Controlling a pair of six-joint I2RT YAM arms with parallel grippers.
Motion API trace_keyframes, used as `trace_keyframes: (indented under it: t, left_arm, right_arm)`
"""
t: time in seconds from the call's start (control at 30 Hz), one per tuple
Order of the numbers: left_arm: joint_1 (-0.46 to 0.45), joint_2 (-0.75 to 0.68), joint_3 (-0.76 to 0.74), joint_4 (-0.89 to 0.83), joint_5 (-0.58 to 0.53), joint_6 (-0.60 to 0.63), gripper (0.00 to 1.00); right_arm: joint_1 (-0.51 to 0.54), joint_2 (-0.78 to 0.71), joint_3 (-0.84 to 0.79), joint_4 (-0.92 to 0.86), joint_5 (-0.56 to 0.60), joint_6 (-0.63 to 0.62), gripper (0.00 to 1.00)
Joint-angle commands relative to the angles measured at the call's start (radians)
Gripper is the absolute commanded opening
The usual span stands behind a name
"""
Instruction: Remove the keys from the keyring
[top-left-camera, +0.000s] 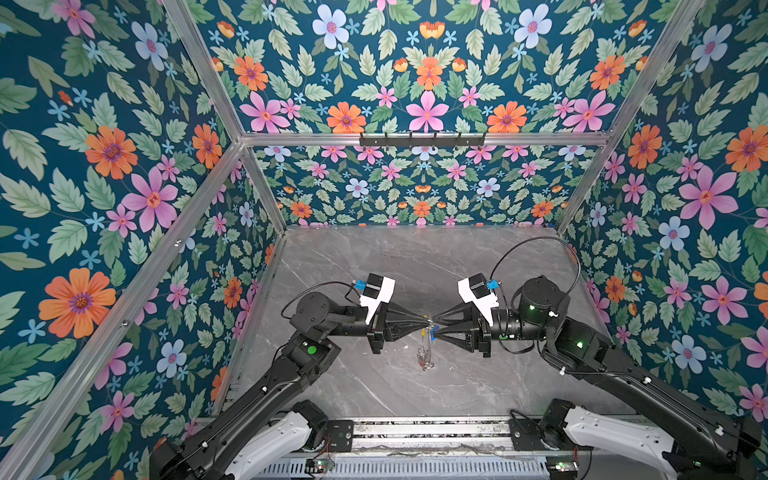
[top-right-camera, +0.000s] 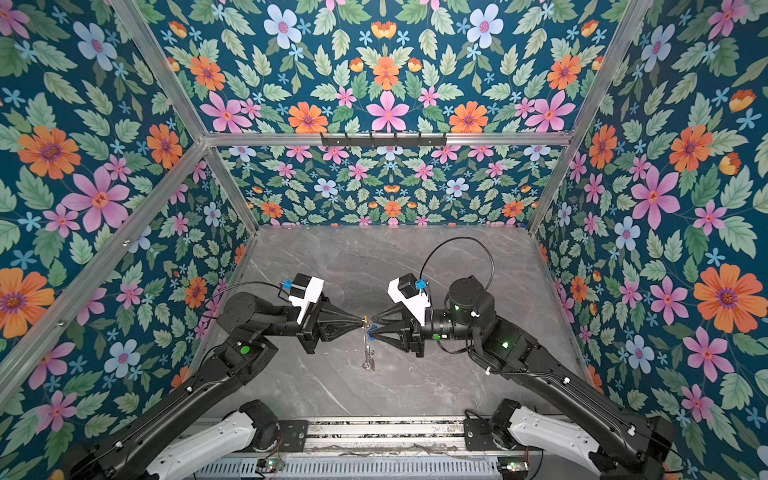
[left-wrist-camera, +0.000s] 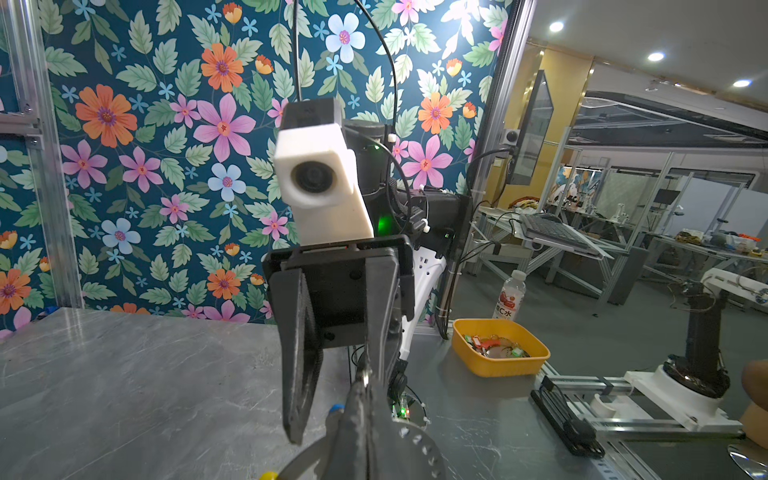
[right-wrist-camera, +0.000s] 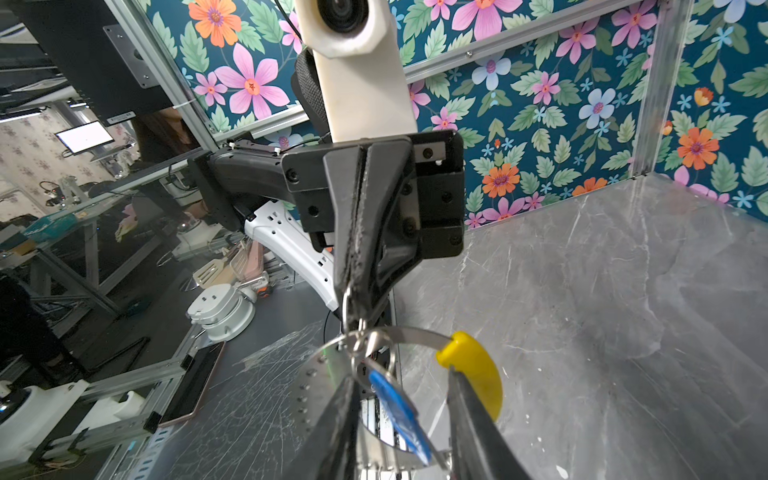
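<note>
In both top views my two grippers meet tip to tip above the middle of the table. The left gripper (top-left-camera: 428, 319) (top-right-camera: 363, 319) is shut on a small split ring (right-wrist-camera: 347, 305) at the rim of the keyring (right-wrist-camera: 409, 335). The keyring (top-left-camera: 424, 351) hangs down from there, with its yellow arc (right-wrist-camera: 473, 370) beside one right finger. My right gripper (right-wrist-camera: 399, 374) (top-left-camera: 434, 326) has its jaws apart around the blue tag (right-wrist-camera: 395, 409) of a key, and gaps show on both sides. Silvery bits (top-left-camera: 424, 360) dangle at the keyring's lower end, too small to make out.
The grey marble table (top-left-camera: 374, 270) is walled by floral panels on three sides. A black hook rack (top-left-camera: 422, 139) sits on the back wall. Off the table stand a yellow bin (left-wrist-camera: 465, 353) of key tags and a bottle (left-wrist-camera: 510, 295). A phone (right-wrist-camera: 195, 382) lies on the front rail.
</note>
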Motion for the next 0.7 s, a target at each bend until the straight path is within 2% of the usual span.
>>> trace_keyframes:
  t: [0.0, 0.2, 0.3, 0.37, 0.4, 0.5, 0.57, 0.67]
  left_arm:
    - [0.001, -0.010, -0.006, 0.067, -0.033, -0.010, 0.00]
    - [0.000, -0.011, -0.024, 0.118, -0.061, -0.033, 0.00]
    - [0.000, -0.012, -0.035, 0.147, -0.074, -0.045, 0.00]
    - [0.001, -0.015, -0.043, 0.164, -0.079, -0.051, 0.00]
    - [0.000, -0.015, -0.046, 0.173, -0.076, -0.055, 0.00]
    - [0.001, -0.015, -0.051, 0.190, -0.068, -0.063, 0.00]
    - [0.000, -0.014, -0.054, 0.200, -0.065, -0.069, 0.00]
    - [0.001, -0.009, -0.059, 0.221, -0.065, -0.081, 0.00]
  right_arm:
    - [0.000, 0.004, 0.000, 0.049, -0.044, 0.014, 0.26]
    - [0.000, 0.026, -0.001, 0.074, -0.071, 0.036, 0.06]
    - [0.000, 0.029, -0.004, 0.087, -0.074, 0.043, 0.00]
    - [-0.001, 0.030, -0.005, 0.090, -0.074, 0.046, 0.00]
    - [0.000, 0.029, -0.006, 0.090, -0.074, 0.046, 0.04]
    - [0.000, 0.029, -0.006, 0.098, -0.064, 0.057, 0.25]
    - [-0.001, 0.032, -0.006, 0.102, -0.063, 0.062, 0.30]
    - [0.000, 0.041, -0.004, 0.109, -0.066, 0.068, 0.30]
